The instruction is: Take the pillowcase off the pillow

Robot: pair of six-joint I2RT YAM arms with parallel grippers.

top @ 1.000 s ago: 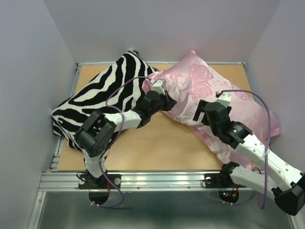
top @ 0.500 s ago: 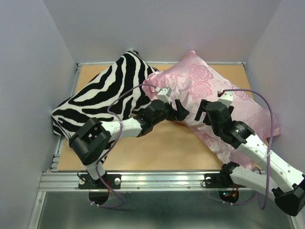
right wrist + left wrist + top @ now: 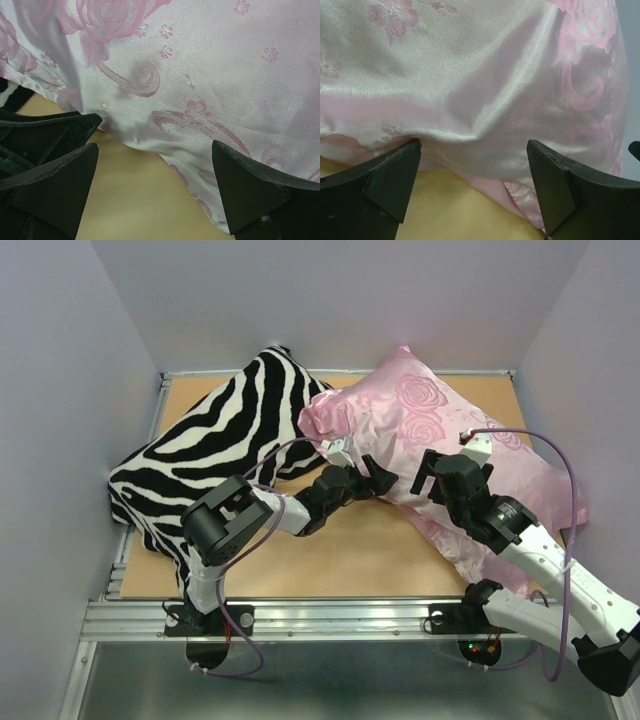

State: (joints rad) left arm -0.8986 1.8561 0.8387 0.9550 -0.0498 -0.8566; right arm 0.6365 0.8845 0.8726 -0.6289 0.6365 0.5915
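The pink satin pillowcase (image 3: pixel 440 425) with woven roses lies diagonally across the right half of the table. The pillow is hidden inside it. My left gripper (image 3: pixel 378 478) stands open at the pillowcase's front edge, low over the wood. In the left wrist view the left gripper (image 3: pixel 474 150) has satin (image 3: pixel 485 90) just ahead of its fingers, with a matte pink fold (image 3: pixel 490 186) under the edge and nothing held. My right gripper (image 3: pixel 432 472) hangs open next to it. In the right wrist view the right gripper (image 3: pixel 155 147) points at the same edge of the pillowcase (image 3: pixel 210 75).
A black-and-white zebra-striped pillow (image 3: pixel 220 440) fills the left back of the wooden table (image 3: pixel 330 550). The two grippers are close together; a left gripper finger (image 3: pixel 50 130) shows at the left of the right wrist view. Grey walls enclose the table.
My left gripper has opened, let go of the pillowcase's left end, and moved right and nearer along its front edge. The right arm has barely moved.
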